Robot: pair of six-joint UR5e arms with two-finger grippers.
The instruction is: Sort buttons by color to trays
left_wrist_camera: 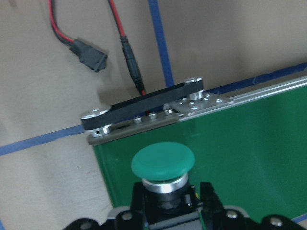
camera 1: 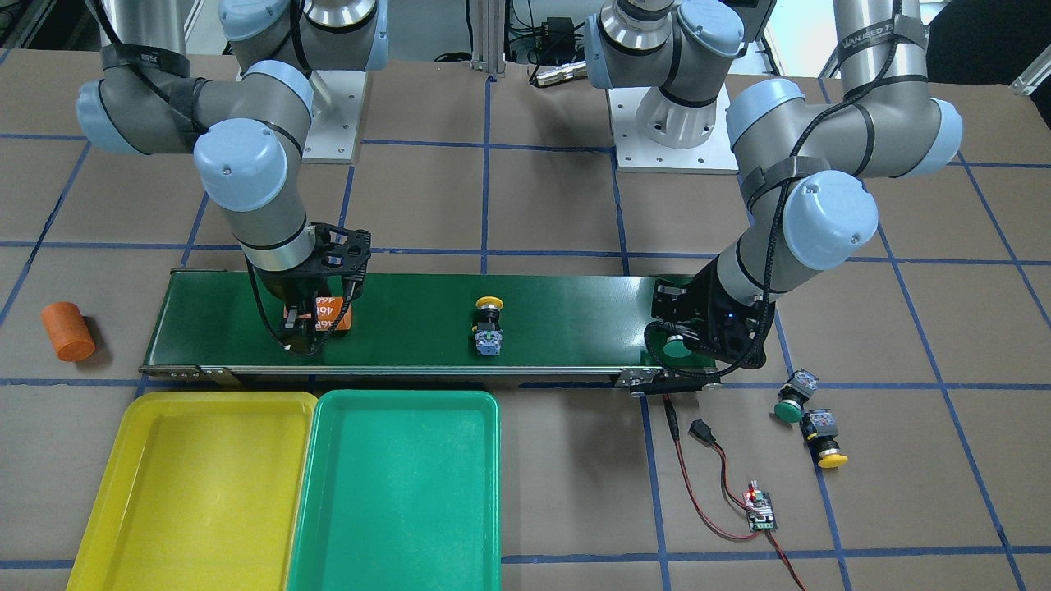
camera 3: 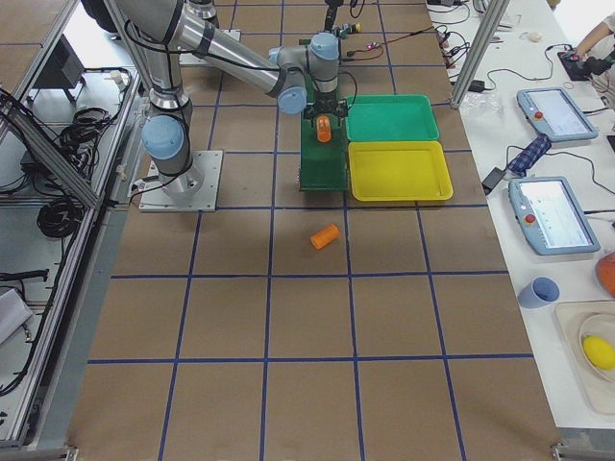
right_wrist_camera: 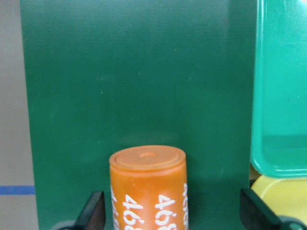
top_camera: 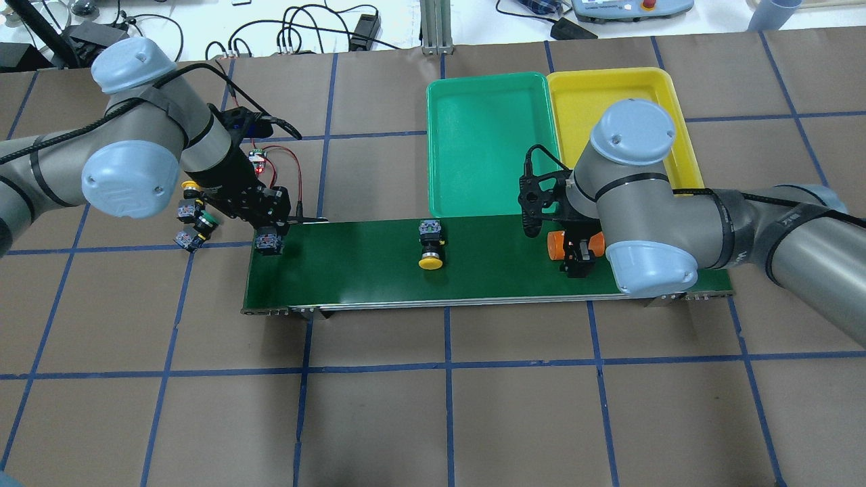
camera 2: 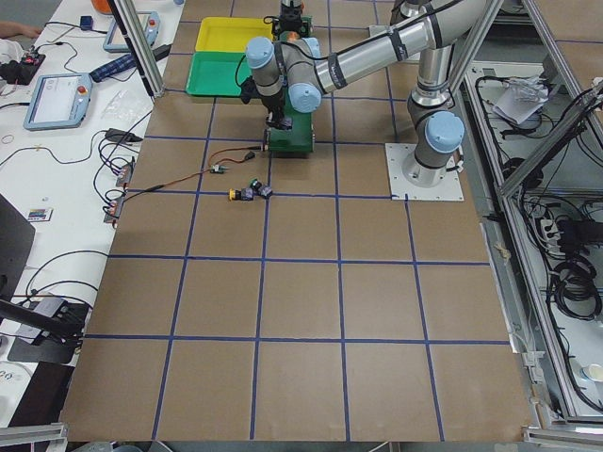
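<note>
A: Start with the left fingers (left_wrist_camera: 169, 203). Clamped or slack?

B: Closed on a green button (left_wrist_camera: 163, 160), judging by the left wrist view. Cap pointing away from the wrist, black body pinched between the pads, poised just over the end of the conveyor belt (camera 1: 410, 328) farthest from the trays.

A: And the right fingers (right_wrist_camera: 171, 211)?

B: Spread wide, straddling an orange cylinder (right_wrist_camera: 147, 187) without pinching it. Lying on the belt, long axis along it. Printed on its side in white: "468", cropped at the bottom edge.

A: Any other writing?

B: Lettering on a strap (camera 1: 877, 39) high on the left arm, too broken up to quote.

A: Now the deciding relation.

B: Look at the yellow button (camera 1: 489, 326) at mid-belt, roughly halfway between the two pairs of fingers. Long axis across the belt, cap toward the robot, grey-blue terminal end toward the trays. Teal-green tray (camera 1: 394, 501) and yellow tray (camera 1: 197, 492) side by side on the bench (camera 1: 575, 492), just beside the belt at the right arm's end. Likely a job for the right arm, then; well apart from the left.

A: The rest?

B: A second green button (camera 1: 792, 402) and a second yellow button (camera 1: 825, 447) on the bench, close together, just past the belt's end by the left arm. No button in either tray.
</note>
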